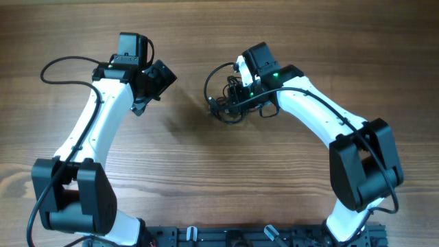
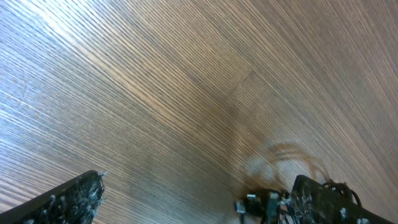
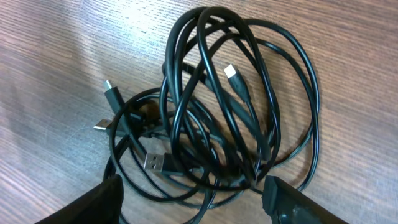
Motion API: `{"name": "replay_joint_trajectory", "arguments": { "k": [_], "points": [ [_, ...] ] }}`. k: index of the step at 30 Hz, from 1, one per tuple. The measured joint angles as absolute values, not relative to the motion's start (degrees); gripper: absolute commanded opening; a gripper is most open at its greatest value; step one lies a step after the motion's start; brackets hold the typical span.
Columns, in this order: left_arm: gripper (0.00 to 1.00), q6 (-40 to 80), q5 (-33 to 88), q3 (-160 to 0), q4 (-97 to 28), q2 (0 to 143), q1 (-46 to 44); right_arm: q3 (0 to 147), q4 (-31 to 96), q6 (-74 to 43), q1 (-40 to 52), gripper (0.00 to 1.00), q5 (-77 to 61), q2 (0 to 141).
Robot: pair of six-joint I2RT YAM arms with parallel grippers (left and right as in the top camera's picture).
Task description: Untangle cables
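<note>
Cables lie tangled; right end effector and left end effector both gape.

Overhead, the fingertips of the right gripper lay hidden under its wrist above the cables; the right wrist view cropped the cables' lower loops.

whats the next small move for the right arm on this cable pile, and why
Probably lower the right gripper and close on the silver-tipped plug nearest it: it is open over the cables, one tangled pile, nothing is gripped yet, and the left gripper sits apart.
</note>
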State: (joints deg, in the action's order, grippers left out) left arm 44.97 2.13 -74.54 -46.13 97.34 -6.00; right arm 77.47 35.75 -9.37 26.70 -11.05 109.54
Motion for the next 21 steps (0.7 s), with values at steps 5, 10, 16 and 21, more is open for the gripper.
{"name": "replay_joint_trajectory", "arguments": {
  "k": [5,10,16,21],
  "points": [
    [1.0,44.95,1.74,-74.54,-46.06,97.34,-5.98,77.47,31.53,-9.1,26.7,0.51,-10.41,109.93],
    [1.0,45.15,4.8,-74.54,-43.9,97.34,-5.98,77.06,29.08,-11.46,26.89,0.27,-11.18,109.95],
    [1.0,45.34,10.72,-74.54,-45.32,97.34,-5.98,76.97,25.87,-12.12,31.11,0.04,-11.79,109.95],
    [1.0,45.34,11.49,-74.54,-45.5,97.34,-5.98,77.03,26.94,-12.32,31.31,0.04,-11.94,109.75]
  ]
}}
